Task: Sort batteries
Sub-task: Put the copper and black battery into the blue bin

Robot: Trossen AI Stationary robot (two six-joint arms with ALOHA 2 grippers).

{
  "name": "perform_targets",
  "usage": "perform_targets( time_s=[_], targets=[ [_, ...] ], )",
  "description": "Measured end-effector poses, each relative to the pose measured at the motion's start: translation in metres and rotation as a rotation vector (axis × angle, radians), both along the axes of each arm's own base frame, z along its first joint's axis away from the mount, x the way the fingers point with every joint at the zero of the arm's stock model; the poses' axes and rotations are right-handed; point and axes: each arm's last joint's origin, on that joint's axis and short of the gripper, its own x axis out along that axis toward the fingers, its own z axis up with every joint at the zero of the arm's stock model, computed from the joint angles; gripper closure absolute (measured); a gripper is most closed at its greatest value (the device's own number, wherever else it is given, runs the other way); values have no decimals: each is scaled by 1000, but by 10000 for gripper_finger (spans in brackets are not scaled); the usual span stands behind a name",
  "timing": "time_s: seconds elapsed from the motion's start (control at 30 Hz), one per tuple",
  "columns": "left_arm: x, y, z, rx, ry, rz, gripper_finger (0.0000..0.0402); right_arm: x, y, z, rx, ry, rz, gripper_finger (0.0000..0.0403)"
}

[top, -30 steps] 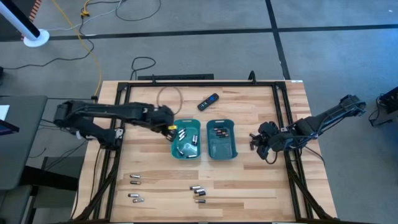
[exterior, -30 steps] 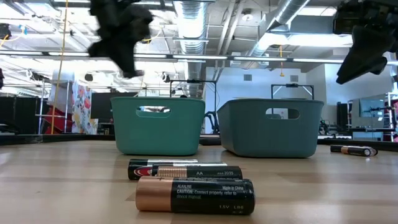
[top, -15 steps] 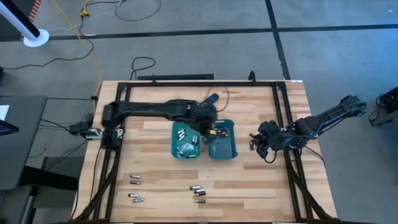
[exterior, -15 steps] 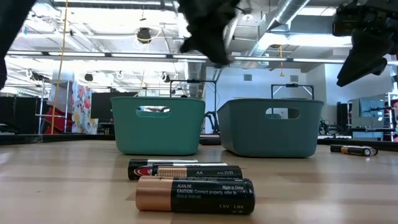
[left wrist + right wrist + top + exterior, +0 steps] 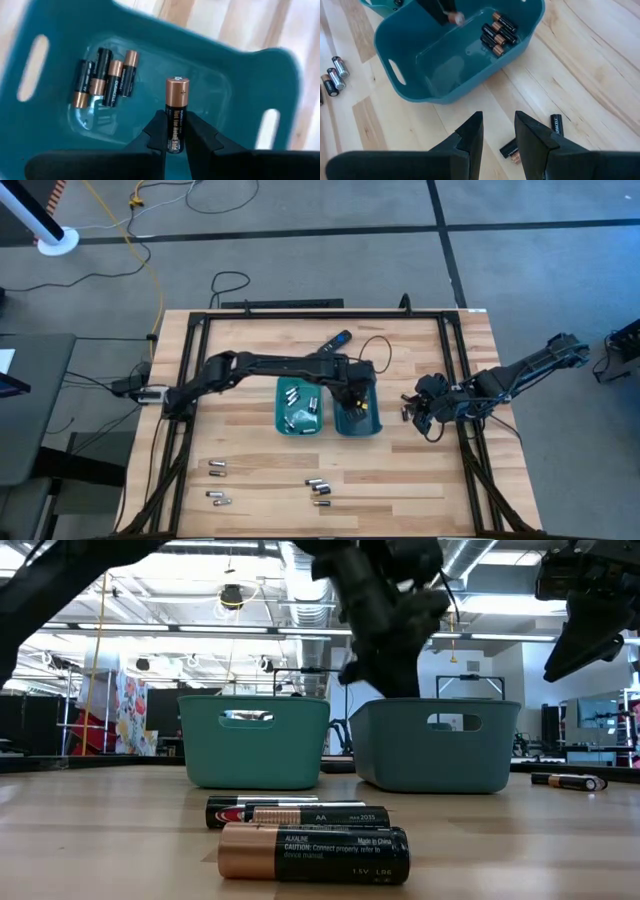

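Two teal trays stand side by side mid-table, the left tray [image 5: 281, 420] with silvery batteries [image 5: 296, 406], the right tray [image 5: 374, 423] with several dark, copper-ended batteries [image 5: 105, 77]. My left gripper [image 5: 352, 392] hangs over the right tray [image 5: 235, 60], shut on one dark battery with a copper end [image 5: 176, 112]. My right gripper [image 5: 497, 132] stands open above the table just right of that tray [image 5: 400, 75], with nothing between its fingers; two dark batteries [image 5: 555, 125] lie on the wood beyond its tips. My left gripper pinches the battery's dark half [image 5: 175, 131] between its two fingers [image 5: 156, 134]. The battery lies along the fingers, and its copper end [image 5: 177, 93] sticks out past their tips. The fingers slant down from the table's left. The battery hangs clear above the tray's floor.
Loose batteries lie near the table's front edge, left [image 5: 218, 468] and middle [image 5: 318, 485], four of them close to the low camera [image 5: 312, 852]. A black remote [image 5: 335, 342] lies behind the trays. A black frame [image 5: 300, 315] runs round the tabletop.
My left gripper has swung from the left tray's left side toward the table's right edge, across that tray, to a spot over the right tray, sinking a little and rolling its wrist. It has stayed shut on the battery.
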Motion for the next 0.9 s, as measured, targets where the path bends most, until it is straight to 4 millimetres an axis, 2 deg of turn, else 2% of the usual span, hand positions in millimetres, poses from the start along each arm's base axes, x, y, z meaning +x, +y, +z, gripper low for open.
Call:
perform_targets(
  time_s=[0.23,0.53,0.9],
  targets=[
    [6,0,-24,-12,54,-4,365,0,0,0,-5,1,5,276],
    [5,-1,-30,6,60,-42,365,0,0,0,-11,1,15,276],
    [7,-9,-48,35,107,-103,359,0,0,0,-10,-1,14,276]
  ],
)
